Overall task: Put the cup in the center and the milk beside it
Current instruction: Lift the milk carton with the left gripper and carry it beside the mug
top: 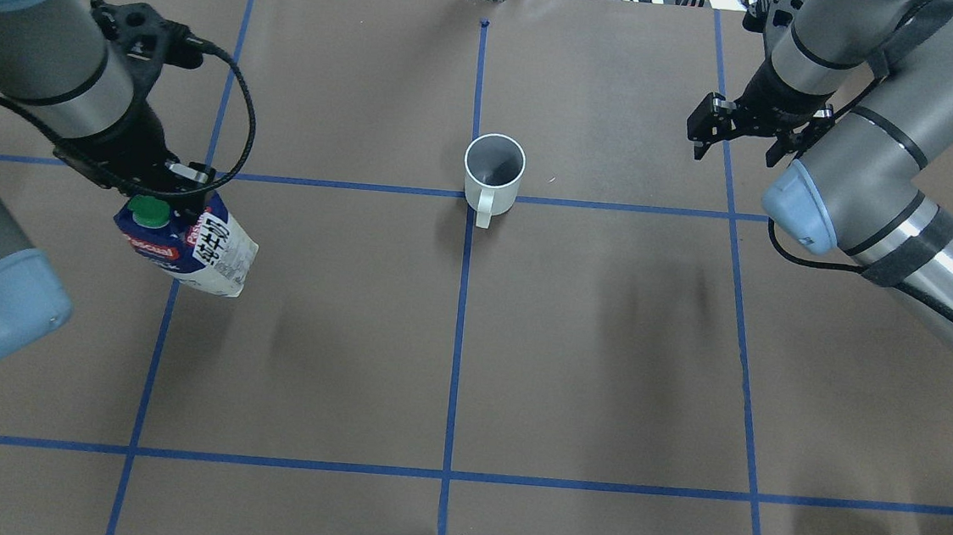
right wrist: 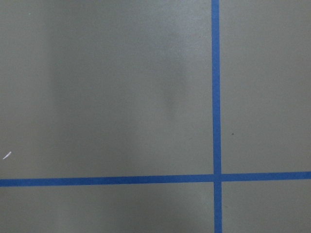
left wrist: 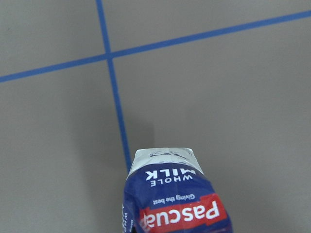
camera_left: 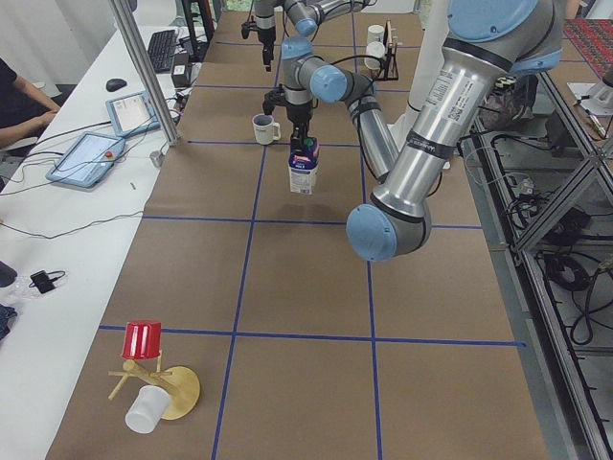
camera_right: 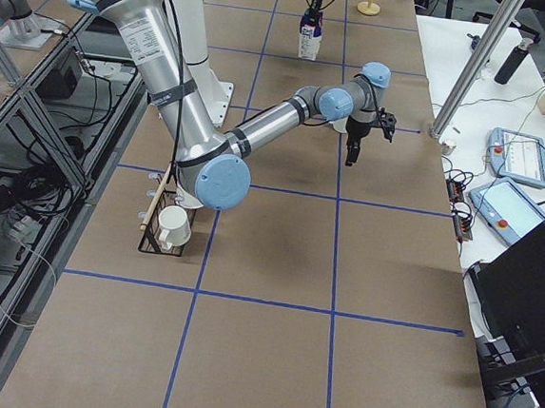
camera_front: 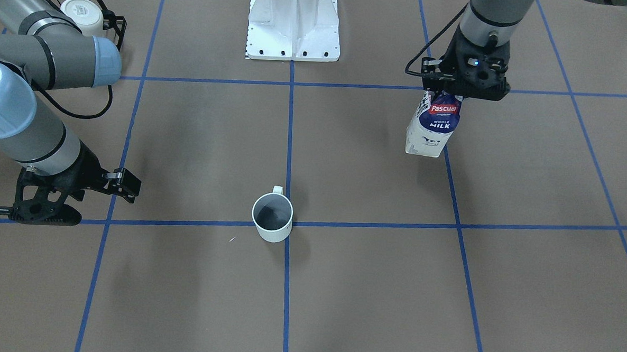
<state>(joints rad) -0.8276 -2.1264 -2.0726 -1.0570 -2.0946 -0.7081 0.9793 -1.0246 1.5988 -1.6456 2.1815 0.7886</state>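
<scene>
The white cup [camera_front: 272,216] stands upright on the center [camera_front: 288,223], the crossing of two blue tape lines, with its handle toward the robot base; it also shows in the overhead view [top: 493,171]. My left gripper [camera_front: 444,94] is shut on the top of the milk [camera_front: 432,125] and holds the carton tilted above the table, well to the side of the cup. The overhead view shows the milk [top: 189,241] and its green cap. My right gripper [top: 734,152] is open and empty, hovering on the cup's other side.
A rack with a white mug showing its underside [camera_front: 82,13] stands near the right arm's base. The robot's white base plate [camera_front: 293,32] is at the table's edge. A stand with a red cup [camera_left: 142,338] is at the far left end.
</scene>
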